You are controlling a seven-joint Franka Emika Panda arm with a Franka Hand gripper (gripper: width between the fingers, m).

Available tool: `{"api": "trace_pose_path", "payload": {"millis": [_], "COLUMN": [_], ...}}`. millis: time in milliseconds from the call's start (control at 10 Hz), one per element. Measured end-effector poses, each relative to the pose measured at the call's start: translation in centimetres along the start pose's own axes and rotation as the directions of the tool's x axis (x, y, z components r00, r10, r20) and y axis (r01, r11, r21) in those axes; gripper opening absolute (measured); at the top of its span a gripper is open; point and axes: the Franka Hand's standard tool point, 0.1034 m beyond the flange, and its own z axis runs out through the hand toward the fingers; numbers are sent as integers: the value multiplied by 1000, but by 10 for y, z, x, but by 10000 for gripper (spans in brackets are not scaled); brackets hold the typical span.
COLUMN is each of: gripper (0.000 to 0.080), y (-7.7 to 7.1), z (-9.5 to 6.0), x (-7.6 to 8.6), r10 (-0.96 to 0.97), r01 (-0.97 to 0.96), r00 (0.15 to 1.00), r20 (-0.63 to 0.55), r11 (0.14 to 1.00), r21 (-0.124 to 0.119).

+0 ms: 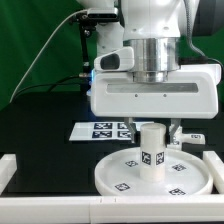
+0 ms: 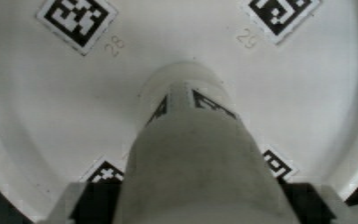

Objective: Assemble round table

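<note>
The white round disc (image 1: 115, 176) lies flat on the black table at the front, tags facing up. The short thick cylinder post (image 1: 153, 155) stands upright on its middle. My gripper (image 1: 155, 131) hangs straight over the post, with its fingers down on either side of the post's top. In the wrist view the post (image 2: 197, 140) fills the gap between the dark fingers (image 2: 91, 205), which press against its sides, and the disc (image 2: 176, 45) lies beneath. The gripper (image 2: 197, 205) is shut on the post. The four-armed cross piece is mostly hidden behind the gripper.
The marker board (image 1: 100, 130) lies flat behind the disc. A white raised rail (image 1: 60, 206) runs along the table's front, with a block (image 1: 8, 168) at the exterior view's left and another (image 1: 218, 170) at the right. Cables hang behind the arm.
</note>
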Motion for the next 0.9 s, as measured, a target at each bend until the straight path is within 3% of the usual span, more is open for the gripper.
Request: {"api": "trace_pose_path", "payload": {"millis": [400,800,900], "gripper": [406,406,462], "y": [1,2,2], "z": [0,0,1], "x": [-1,-2,-2], "r10": [348,607,612], "r01": [-348,-607,-612], "r00": [937,794,790], "r20": [4,11,12], "r11": [937,794,790], "r21": [-5,-1,-1]}}
